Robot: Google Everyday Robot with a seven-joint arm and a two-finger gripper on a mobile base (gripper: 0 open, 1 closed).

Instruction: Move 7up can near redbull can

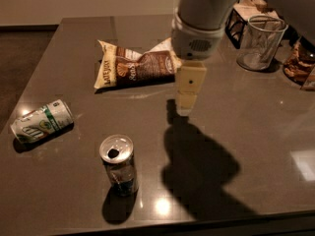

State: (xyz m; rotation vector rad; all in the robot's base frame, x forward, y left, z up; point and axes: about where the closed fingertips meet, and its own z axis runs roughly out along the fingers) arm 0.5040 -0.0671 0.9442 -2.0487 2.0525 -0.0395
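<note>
The 7up can [42,120], white with a green band, lies on its side near the table's left edge. The redbull can [118,164], slim and dark with a shiny silver top, stands upright near the front edge, to the right of and in front of the 7up can. My gripper [186,98] hangs above the middle of the table, pointing down, right of both cans and just in front of the chip bag. It holds nothing.
A brown-and-cream chip bag [137,68] lies behind the cans. A clear glass [259,43] and a black wire basket [235,18] stand at the back right. A dark item [298,63] sits at the far right edge.
</note>
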